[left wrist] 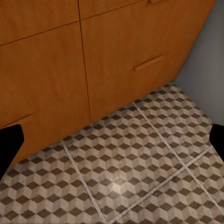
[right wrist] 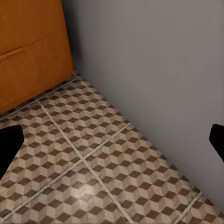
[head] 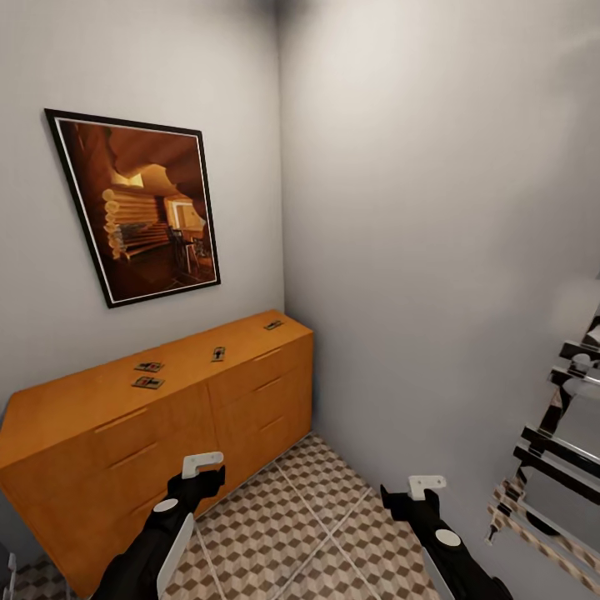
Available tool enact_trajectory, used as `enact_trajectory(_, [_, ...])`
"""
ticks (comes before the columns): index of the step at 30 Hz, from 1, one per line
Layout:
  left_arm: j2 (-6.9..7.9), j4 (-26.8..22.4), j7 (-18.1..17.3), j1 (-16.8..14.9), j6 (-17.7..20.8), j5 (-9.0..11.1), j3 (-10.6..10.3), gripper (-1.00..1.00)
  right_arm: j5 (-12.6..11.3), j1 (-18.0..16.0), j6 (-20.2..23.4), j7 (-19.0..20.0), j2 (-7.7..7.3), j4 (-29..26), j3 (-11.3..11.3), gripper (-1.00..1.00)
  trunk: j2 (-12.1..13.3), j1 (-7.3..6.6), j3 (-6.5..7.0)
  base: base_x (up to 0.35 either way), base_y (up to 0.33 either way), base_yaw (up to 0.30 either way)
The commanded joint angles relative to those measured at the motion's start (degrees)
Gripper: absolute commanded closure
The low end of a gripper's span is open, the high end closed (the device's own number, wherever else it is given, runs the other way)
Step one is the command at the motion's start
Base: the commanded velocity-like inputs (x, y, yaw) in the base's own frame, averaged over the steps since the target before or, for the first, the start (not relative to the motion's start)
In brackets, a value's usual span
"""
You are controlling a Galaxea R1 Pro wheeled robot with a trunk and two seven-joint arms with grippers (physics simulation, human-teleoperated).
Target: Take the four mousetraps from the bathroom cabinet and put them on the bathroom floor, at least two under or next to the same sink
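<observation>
Four small mousetraps lie on the flat top of the orange-brown cabinet (head: 108,433). Two sit close together toward its left (head: 150,367) (head: 148,382), one near the middle (head: 218,353) and one at the far end (head: 273,325). My left gripper (head: 204,475) hangs low in front of the drawer fronts (left wrist: 116,51), open and holding nothing. My right gripper (head: 414,496) is also open and holds nothing over the cube-patterned floor (head: 317,500), close to the grey wall. Both wrist views look down on the tiles (left wrist: 126,158) (right wrist: 88,158). The sink is out of view.
A framed picture of a log cabin room (head: 137,208) hangs above the cabinet. A black and chrome rack (head: 554,450) stands at the right edge. The grey wall (right wrist: 154,60) meets the cabinet's end in the far corner.
</observation>
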Motion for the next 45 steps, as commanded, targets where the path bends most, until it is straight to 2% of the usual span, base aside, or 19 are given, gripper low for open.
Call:
enact_trajectory(1, [-0.04, -0.1, 0.1, 0.0, 0.3, 0.4, 0.1, -1.0, 0.0, 0.0, -0.2, 0.0, -0.01, 0.1, 0.0, -1.0, 0.0, 0.02, -0.02, 0.013, 0.004, 0.0])
enact_trajectory(21, [-0.08, -0.1, 0.2, 0.0, 0.3, 0.4, -0.1, -1.0, 0.6, 0.0, -0.3, 0.1, -0.01, 1.9, 0.1, -1.0, 0.0, 0.02, -0.02, 0.001, 0.0, 0.0])
enact_trajectory(25, [-0.19, -0.1, 0.0, 0.0, 0.3, 0.4, -1.4, -1.0, 0.8, 0.0, -0.2, 0.3, -0.01, 1.7, 0.3, -1.0, 0.0, 0.02, -0.02, 0.0, 0.0, 0.0])
enact_trajectory(28, [-0.26, -0.1, 0.1, 0.0, 0.5, 0.5, -3.7, -1.0, 0.8, 0.0, -0.2, 0.3, -0.01, 0.3, 0.2, -1.0, 0.0, 0.02, -0.02, 0.0, 0.0, 0.0])
enact_trajectory(33, [-0.86, -2.2, 0.0, -0.5, 1.0, 0.5, -5.1, -1.0, 0.8, -0.1, 0.5, 0.1, -0.01, -7.7, 0.2, -1.0, 0.0, 0.02, -0.02, 0.0, 0.0, 0.0])
enact_trajectory(34, [-1.36, -4.3, 0.0, -0.8, 1.4, 0.4, -5.3, -1.0, 0.7, -0.1, 1.2, 0.1, 0.02, -11.2, 0.2, -1.0, 0.0, 0.02, -0.02, 0.0, 0.0, 0.0])
enact_trajectory(36, [-1.87, -7.0, 0.0, -1.1, 2.4, 0.4, -5.4, -1.0, 0.7, -0.1, 2.8, 0.1, 0.04, -14.8, 0.2, -1.0, 0.0, 0.02, -0.02, 0.0, 0.0, 0.0])
enact_trajectory(37, [-2.32, -10.0, 0.0, -1.3, 3.9, 0.4, -5.5, -1.0, 0.6, -0.2, 5.4, 0.0, 0.05, -18.6, 0.2, -1.0, 0.0, 0.02, -0.02, 0.0, 0.0, 0.0])
enact_trajectory(40, [-2.95, -15.1, 0.0, -1.6, 7.1, 0.5, -5.5, -1.0, 0.4, -0.4, 10.4, 0.1, 0.07, -24.4, 0.2, -1.0, 0.0, 0.02, -0.02, 0.0, 0.0, 0.0])
enact_trajectory(41, [-3.49, -18.8, 0.0, -1.9, 9.6, 0.6, -5.6, -1.0, 0.3, -0.6, 13.6, 0.1, 0.07, -28.0, 0.1, -1.0, 0.0, 0.02, -0.02, 0.0, 0.0, 0.0])
enact_trajectory(42, [-3.82, -20.5, 0.0, -2.0, 10.9, 0.6, -5.6, -1.0, 0.2, -0.8, 15.0, 0.1, 0.07, -29.6, 0.1, -1.0, 0.0, 0.02, -0.02, 0.0, 0.0, 0.0])
enact_trajectory(45, [-5.86, -27.9, 0.0, -3.7, 16.7, 0.6, -5.6, -1.0, 0.1, -2.6, 18.9, 0.1, 0.08, -34.9, 0.0, -1.0, 0.0, 0.02, -0.02, 0.0, 0.0, 0.0])
